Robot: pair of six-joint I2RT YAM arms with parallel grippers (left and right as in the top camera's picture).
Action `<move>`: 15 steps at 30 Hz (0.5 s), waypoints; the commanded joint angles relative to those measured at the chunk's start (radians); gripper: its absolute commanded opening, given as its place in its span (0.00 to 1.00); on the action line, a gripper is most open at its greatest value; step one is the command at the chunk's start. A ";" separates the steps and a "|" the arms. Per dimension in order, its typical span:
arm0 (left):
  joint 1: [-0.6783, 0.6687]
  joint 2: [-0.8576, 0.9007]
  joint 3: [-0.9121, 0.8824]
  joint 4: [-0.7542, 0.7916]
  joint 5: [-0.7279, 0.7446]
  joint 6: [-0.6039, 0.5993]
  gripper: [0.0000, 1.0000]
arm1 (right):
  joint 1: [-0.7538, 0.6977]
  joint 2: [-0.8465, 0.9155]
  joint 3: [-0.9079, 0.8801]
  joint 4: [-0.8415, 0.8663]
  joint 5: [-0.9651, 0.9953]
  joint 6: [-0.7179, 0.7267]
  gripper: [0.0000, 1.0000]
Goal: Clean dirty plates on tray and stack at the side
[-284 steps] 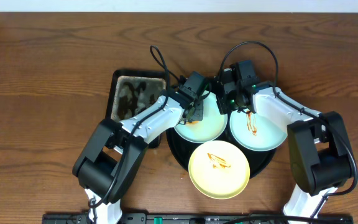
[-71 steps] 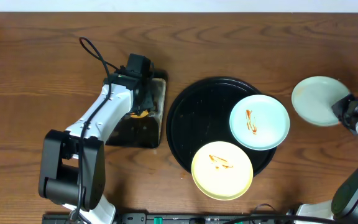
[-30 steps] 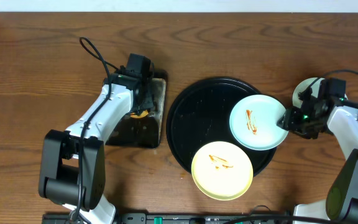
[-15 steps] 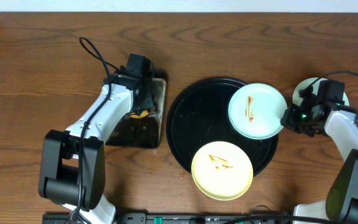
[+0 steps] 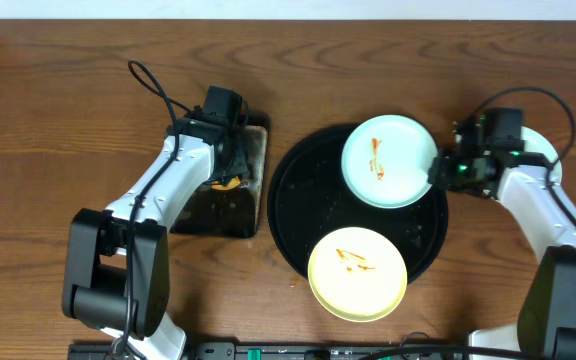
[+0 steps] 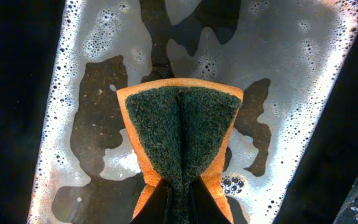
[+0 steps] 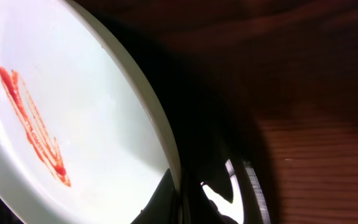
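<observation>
Here, the right gripper (image 5: 435,171) pinches the rim of the streaked mint plate (image 5: 388,160) at the far side of the round black tray (image 5: 303,200). The left gripper (image 6: 178,198) clamps the sponge (image 6: 179,130). Such an edge-only hold may slip and drop the plate.

Left arm (image 5: 173,180): white tubes with big black joints.
Right arm (image 5: 540,200): white and black too.
Cables (image 5: 153,85): thin, black, curling in loops.
Left gripper (image 6: 178,188): dark and pointed.
Light (image 5: 465,166): small green dot, right wrist.
</observation>
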 commanded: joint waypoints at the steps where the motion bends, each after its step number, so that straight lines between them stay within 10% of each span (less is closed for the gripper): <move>1: -0.002 0.003 -0.005 0.010 0.032 0.038 0.07 | 0.074 -0.010 0.015 0.004 0.086 0.039 0.01; 15: -0.195 -0.090 -0.005 0.182 0.166 0.063 0.07 | 0.243 0.073 0.015 0.102 0.203 0.160 0.01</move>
